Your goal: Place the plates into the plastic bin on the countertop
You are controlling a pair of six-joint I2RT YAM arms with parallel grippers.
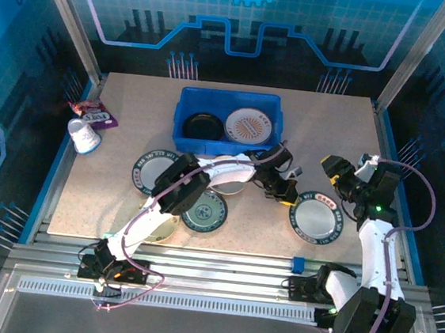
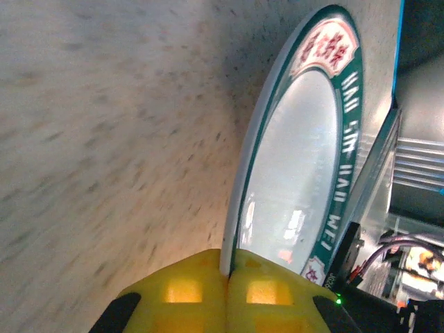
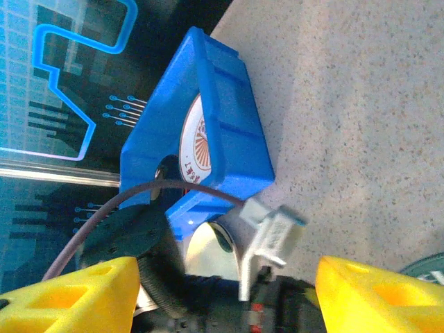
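The blue plastic bin (image 1: 186, 99) stands at the back of the countertop (image 1: 331, 122) with a black plate (image 1: 203, 125) and a white plate with an orange sunburst (image 1: 249, 126) inside. My left gripper (image 1: 289, 197) is shut on the left rim of a green-rimmed white plate (image 1: 316, 218). The left wrist view shows its yellow fingers (image 2: 187, 288) pinching that plate (image 2: 298, 152) at its edge, my left gripper (image 2: 229, 267) low over the stone. My right gripper (image 1: 335, 169) hovers open just behind that plate. In its own view the right gripper (image 3: 222, 298) faces the bin (image 3: 229, 118).
Other plates lie in front of the bin: a dark-rimmed one (image 1: 152, 171), a teal one (image 1: 204, 211), a cream one (image 1: 162, 228) and a white one (image 1: 228, 185) partly under the left arm. A white cup (image 1: 84, 136) and a packet (image 1: 93, 111) sit at the far left.
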